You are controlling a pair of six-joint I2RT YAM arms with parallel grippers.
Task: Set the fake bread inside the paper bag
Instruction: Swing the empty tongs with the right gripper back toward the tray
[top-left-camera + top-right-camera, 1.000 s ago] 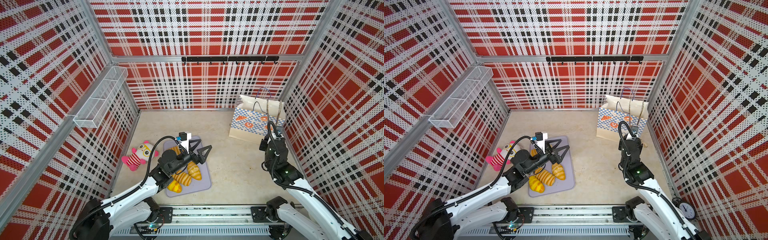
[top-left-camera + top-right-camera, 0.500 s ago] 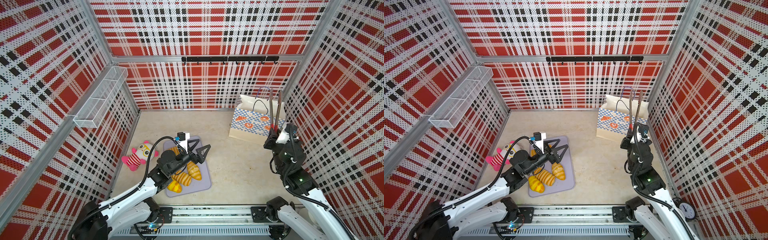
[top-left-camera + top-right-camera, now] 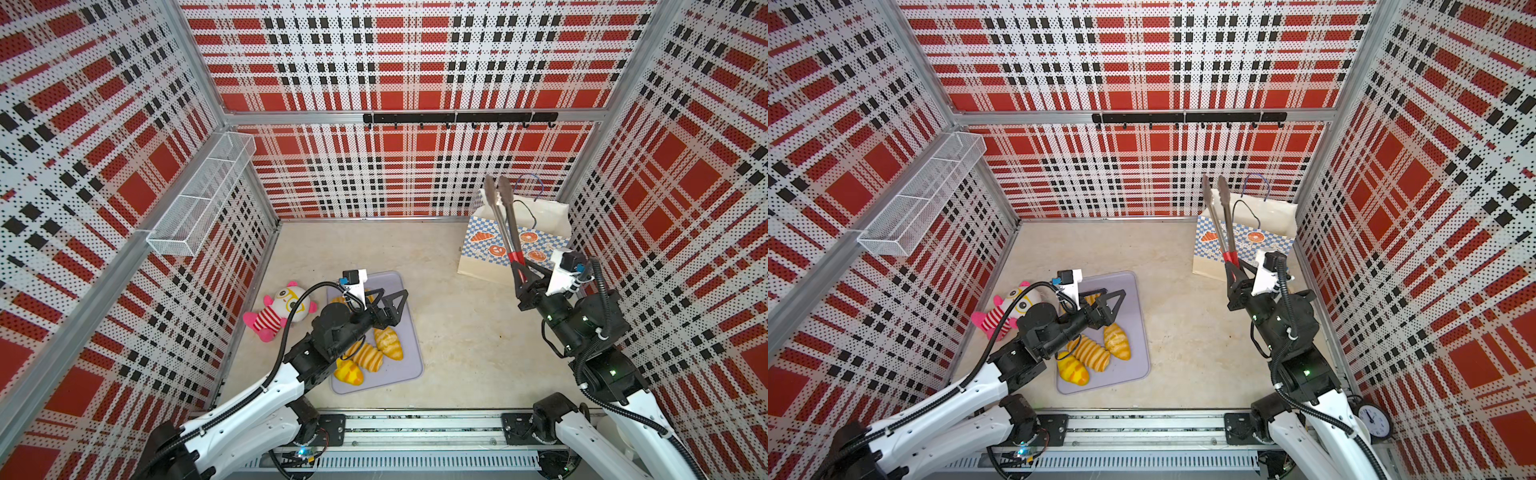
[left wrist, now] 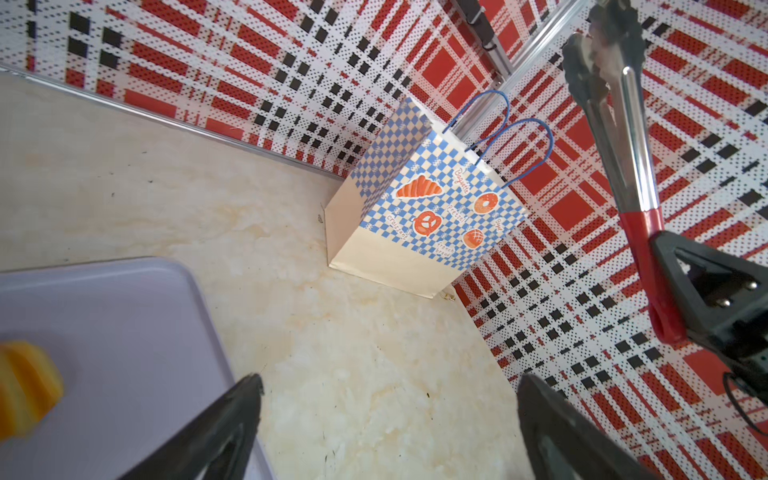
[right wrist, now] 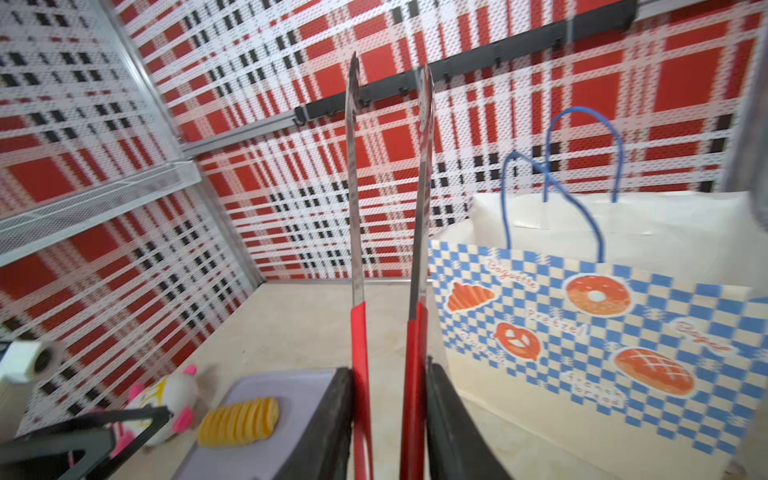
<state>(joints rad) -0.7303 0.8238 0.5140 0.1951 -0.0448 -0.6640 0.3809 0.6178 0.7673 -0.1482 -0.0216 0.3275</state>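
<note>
Right gripper (image 3: 524,276) is clamped on red-handled steel tongs (image 5: 358,340), tips upward, probably as pickup tool. Left gripper (image 4: 388,380), jaws apart, hovers over lilac tray (image 3: 409,370) with golden-yellow toy breads (image 3: 388,343), 8 o'clock; blue-checkered paper bag (image 3: 486,257), 2 o'clock.

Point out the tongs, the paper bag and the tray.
tongs (image 5: 359,353), right wrist view, red handle.
paper bag (image 3: 484,255), in a top view, checkered front.
tray (image 3: 401,372), in a top view, bare near corner.

The left hand (image 4: 390,380) is hovering spread wide above the table (image 4: 166,187), the paper bag (image 4: 415,224) standing ahead of it.
</note>
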